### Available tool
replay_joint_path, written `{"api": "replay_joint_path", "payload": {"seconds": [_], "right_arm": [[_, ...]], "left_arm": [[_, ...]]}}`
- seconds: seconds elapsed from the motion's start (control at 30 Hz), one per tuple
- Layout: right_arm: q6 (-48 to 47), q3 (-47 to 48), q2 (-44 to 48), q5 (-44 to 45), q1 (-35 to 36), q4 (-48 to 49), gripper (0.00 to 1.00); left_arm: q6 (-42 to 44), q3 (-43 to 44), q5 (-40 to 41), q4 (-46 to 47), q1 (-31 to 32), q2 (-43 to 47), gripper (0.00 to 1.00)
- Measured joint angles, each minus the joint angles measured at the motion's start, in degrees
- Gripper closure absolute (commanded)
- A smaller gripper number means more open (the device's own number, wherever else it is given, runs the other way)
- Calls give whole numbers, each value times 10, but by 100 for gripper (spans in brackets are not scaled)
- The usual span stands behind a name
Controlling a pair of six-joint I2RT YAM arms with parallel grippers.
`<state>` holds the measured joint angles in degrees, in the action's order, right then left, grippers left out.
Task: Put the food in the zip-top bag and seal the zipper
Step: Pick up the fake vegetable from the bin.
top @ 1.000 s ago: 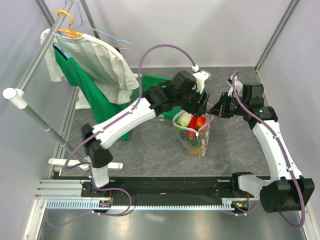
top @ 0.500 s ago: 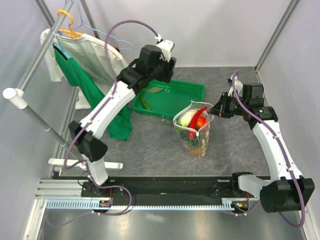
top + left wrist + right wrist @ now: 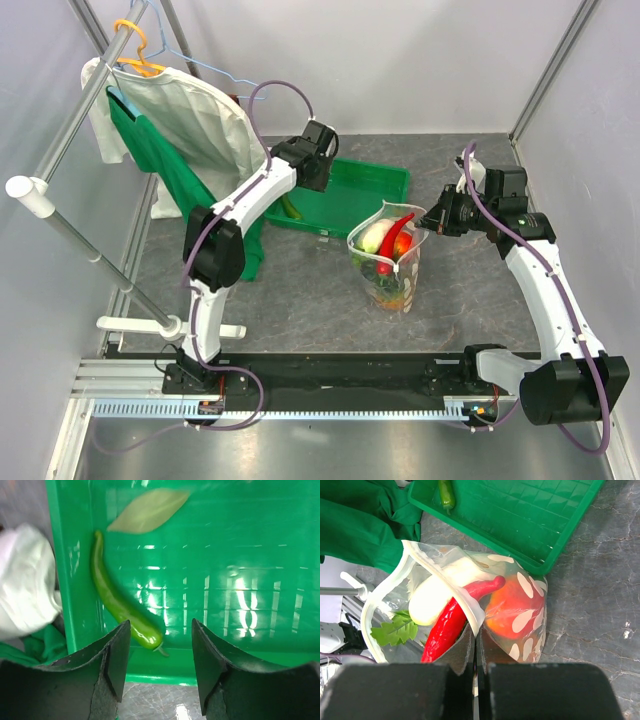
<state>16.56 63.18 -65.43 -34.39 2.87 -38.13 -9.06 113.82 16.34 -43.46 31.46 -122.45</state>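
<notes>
The green pepper (image 3: 117,607) is found at the tray's (image 3: 250,555) 9 o'clock side, under the left gripper (image 3: 160,645), its jaws parted. It should be pinched softly across its middle. The bag (image 3: 520,615), at the tray's 5 o'clock, is clamped at its rim by the right gripper (image 3: 474,645).

Right end effector (image 3: 474,646) clamped on zip-top bag (image 3: 534,626) rim; red chili (image 3: 449,622), white vegetable (image 3: 432,600) inside (mouth open).
</notes>
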Motion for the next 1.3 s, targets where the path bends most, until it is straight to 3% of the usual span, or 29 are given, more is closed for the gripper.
{"api": "replay_joint_path", "payload": {"seconds": [0.33, 0.8, 0.93, 1.1, 1.2, 1.3], "right_arm": [[-3, 0, 0, 3, 0, 0, 100], [-9, 0, -3, 4, 0, -1, 100], [-9, 0, -7, 4, 0, 0, 100], [-10, 0, -9, 4, 0, 0, 100], [-9, 0, -11, 4, 0, 0, 100], [-9, 0, -11, 6, 0, 0, 100]], "left_arm": [[-83, -21, 27, -21, -41, -45, 44], [-115, -26, 35, -31, -68, -95, 43], [-115, -26, -3, -26, -74, -101, 56], [-108, -12, -59, -1, -67, -111, 64], [-89, 5, -82, 13, -51, -121, 88], [-64, 20, -93, 24, -35, -129, 95]]}}
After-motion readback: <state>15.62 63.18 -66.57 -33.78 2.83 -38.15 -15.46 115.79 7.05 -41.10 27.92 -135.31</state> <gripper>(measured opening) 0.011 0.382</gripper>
